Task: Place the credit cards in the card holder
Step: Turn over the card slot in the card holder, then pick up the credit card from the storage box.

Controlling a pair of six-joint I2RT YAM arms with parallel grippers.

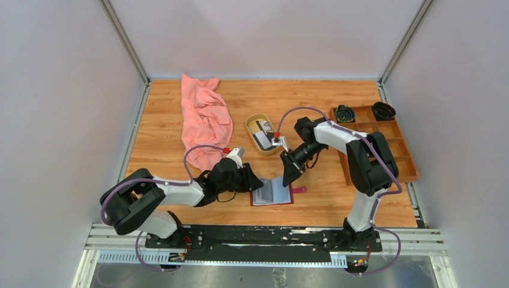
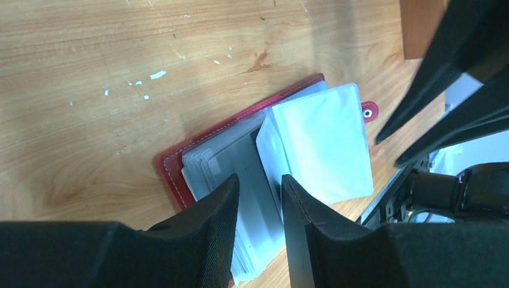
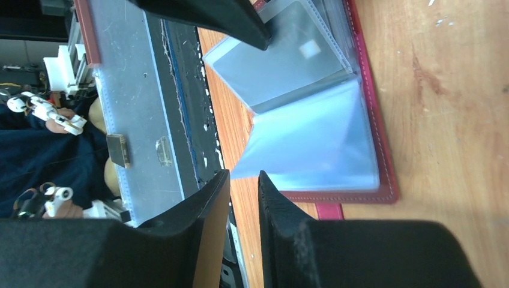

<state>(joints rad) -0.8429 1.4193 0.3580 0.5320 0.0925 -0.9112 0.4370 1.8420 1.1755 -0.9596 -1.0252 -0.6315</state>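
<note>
Card holder (image 1: pixel 273 193) is laid open on the wood between the two sets of jaws, its red cover down and its clear sleeves (image 2: pixel 321 144) fanned upward. Farthest left, well behind the left jaws, a pink cloth (image 1: pixel 205 117) is bunched. The left gripper (image 2: pixel 259 180) is set at the holder's left edge, its jaws a narrow way apart, with grey sleeve seen in the gap; whether a sleeve is pressed cannot be told. The holder's open span is stretched from these jaws across to the right ones, the snap tab (image 2: pixel 368 111) on the right jaws' side. The credit cards (image 1: pixel 262 128) are kept in an oval tan dish (image 1: pixel 248 125), behind both sets of jaws and closer to the right pair, their long axis slanted from far-left to near-right. The right gripper (image 3: pixel 243 177) is held just over the holder's right edge, jaws slightly parted and nothing between them. A wooden tray (image 1: pixel 408 168) is placed beyond it. The next card is judged best fetched by the right arm, a short reach back
</note>
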